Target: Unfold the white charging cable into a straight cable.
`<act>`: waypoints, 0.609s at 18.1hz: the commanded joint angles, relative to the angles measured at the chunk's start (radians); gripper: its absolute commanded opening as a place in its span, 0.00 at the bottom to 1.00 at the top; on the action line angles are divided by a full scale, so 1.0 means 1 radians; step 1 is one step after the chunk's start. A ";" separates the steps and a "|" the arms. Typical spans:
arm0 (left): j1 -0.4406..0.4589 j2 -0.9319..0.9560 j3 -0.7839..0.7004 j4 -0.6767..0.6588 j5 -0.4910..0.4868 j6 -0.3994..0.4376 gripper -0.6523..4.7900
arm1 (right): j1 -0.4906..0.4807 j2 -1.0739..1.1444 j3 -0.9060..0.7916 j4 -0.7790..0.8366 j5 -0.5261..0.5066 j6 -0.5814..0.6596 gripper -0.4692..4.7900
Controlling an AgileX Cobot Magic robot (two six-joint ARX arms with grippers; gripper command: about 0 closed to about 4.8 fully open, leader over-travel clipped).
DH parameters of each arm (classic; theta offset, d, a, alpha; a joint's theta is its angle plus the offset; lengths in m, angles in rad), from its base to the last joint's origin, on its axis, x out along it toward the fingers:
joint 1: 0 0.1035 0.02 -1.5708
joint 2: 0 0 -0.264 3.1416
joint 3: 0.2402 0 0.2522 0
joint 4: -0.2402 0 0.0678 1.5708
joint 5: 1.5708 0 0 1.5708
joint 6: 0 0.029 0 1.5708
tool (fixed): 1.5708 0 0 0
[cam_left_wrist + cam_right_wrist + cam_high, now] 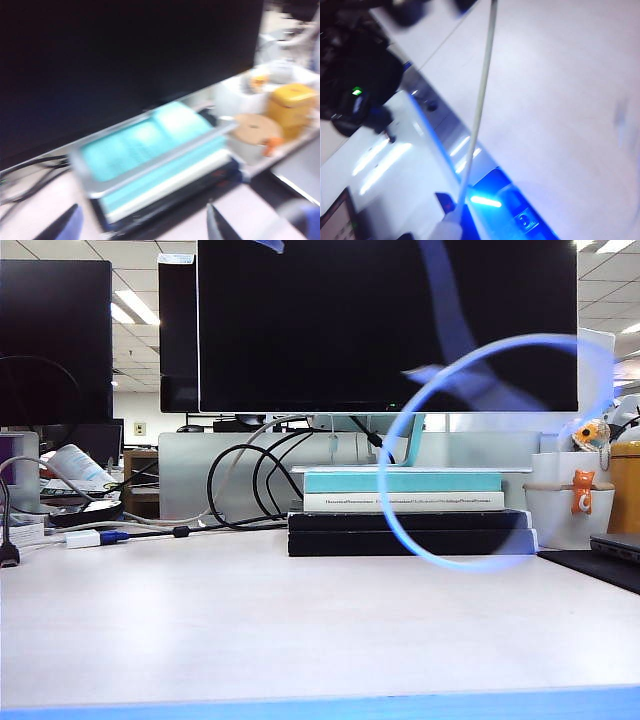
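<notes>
The white charging cable [381,475] hangs in the air close to the exterior camera as a blurred, bluish loop in front of the books. In the right wrist view the same cable [480,100] runs as one taut line from its white plug upward across the pale table. My right gripper [446,231] is shut on the cable at that plug end, and its fingers are mostly hidden. My left gripper [142,220] is open above the table, its two dark fingertips wide apart with nothing between them, facing the stack of books. Neither gripper shows in the exterior view.
A stack of books [410,510] lies under the big monitor [380,320]. Black cables [250,480] loop to their left, and a white adapter with a blue plug [90,537] lies beyond them. White cups [570,500], a yellow tin [625,485] and a dark laptop [612,545] crowd the right.
</notes>
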 commanded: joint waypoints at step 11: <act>0.235 -0.028 0.003 -0.165 -0.190 0.139 0.73 | -0.002 -0.077 0.003 0.042 0.347 -0.024 0.08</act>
